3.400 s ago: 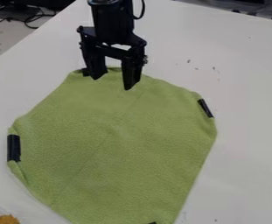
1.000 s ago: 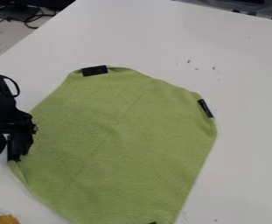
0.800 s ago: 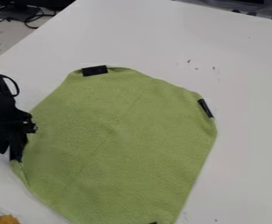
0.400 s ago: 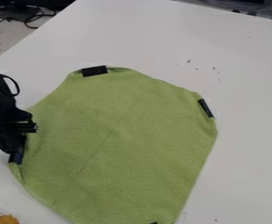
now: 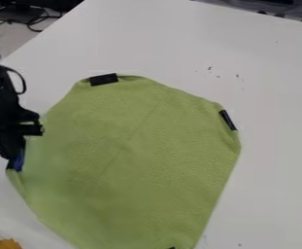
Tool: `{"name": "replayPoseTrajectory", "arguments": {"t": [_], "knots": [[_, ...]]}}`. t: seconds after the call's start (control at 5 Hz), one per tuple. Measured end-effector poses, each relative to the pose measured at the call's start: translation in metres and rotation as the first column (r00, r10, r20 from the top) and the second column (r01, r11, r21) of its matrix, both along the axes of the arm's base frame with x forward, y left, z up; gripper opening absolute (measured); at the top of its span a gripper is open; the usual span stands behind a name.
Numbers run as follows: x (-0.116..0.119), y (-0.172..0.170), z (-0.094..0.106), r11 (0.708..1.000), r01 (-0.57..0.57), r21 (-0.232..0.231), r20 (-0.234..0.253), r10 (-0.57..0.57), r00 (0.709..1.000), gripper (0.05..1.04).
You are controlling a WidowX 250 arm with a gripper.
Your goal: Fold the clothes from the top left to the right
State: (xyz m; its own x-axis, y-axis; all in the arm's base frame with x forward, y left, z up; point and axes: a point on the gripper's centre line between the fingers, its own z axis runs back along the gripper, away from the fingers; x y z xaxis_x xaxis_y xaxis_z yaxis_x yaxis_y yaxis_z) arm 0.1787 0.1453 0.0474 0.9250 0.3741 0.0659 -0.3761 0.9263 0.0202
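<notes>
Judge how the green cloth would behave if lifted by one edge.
Probably floppy: the green cloth has a wavy outline and a soft crease, so the rest should sag or trail. It looks thin against the white table, so likely light for its spread. The straight-edged black tab on top may bend less.

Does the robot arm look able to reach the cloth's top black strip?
Probably: nothing covers the black strip, though the gripper seems to pinch the cloth at its left corner and would need to release it first.

We are seeing the black gripper (image 5: 14,159) apparently pinching the left edge of the green cloth (image 5: 133,155) on the white table (image 5: 270,78).
</notes>
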Motion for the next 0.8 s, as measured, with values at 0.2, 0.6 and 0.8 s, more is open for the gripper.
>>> {"name": "replayPoseTrajectory", "arguments": {"t": [0.2, 0.6, 0.8], "knots": [[0.016, -0.008, 0.025, 0.997, 0.028, 0.067, -0.003, -0.028, 1.0, 0.054], [0.074, -0.058, 0.032, 0.992, 0.118, 0.04, 0.009, -0.118, 0.993, 0.054], [0.099, -0.081, 0.025, 0.983, 0.181, 0.018, 0.006, -0.181, 0.983, 0.054]]}}
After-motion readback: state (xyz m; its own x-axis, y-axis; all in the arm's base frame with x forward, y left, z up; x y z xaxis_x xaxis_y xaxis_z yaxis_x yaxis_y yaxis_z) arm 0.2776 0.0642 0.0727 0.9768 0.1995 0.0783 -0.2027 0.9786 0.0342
